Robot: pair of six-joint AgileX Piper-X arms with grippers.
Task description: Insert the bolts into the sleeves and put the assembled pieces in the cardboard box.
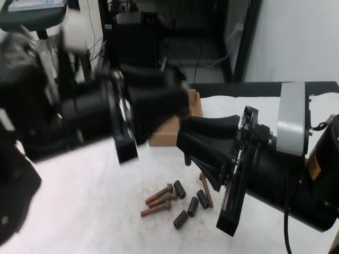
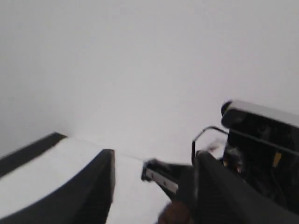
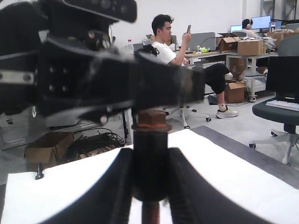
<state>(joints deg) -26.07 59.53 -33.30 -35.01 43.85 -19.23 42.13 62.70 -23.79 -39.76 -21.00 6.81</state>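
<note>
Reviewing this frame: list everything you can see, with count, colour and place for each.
Loose bolts: four, copper-brown, lying on the bench nearer the camera than the grippers.
Loose sleeves: four, black, among those bolts.
Held sleeve: one, black, between the right gripper's fingers.
Held bolt: one, copper-brown, through the held sleeve, head end toward the left gripper.
Cardboard box: one, tan, on the bench beyond the grippers.
Bench: one, white top.
Left gripper: one, black, fingers apart, at the held bolt's head.
Right gripper: one, black, shut on the held sleeve.
</note>
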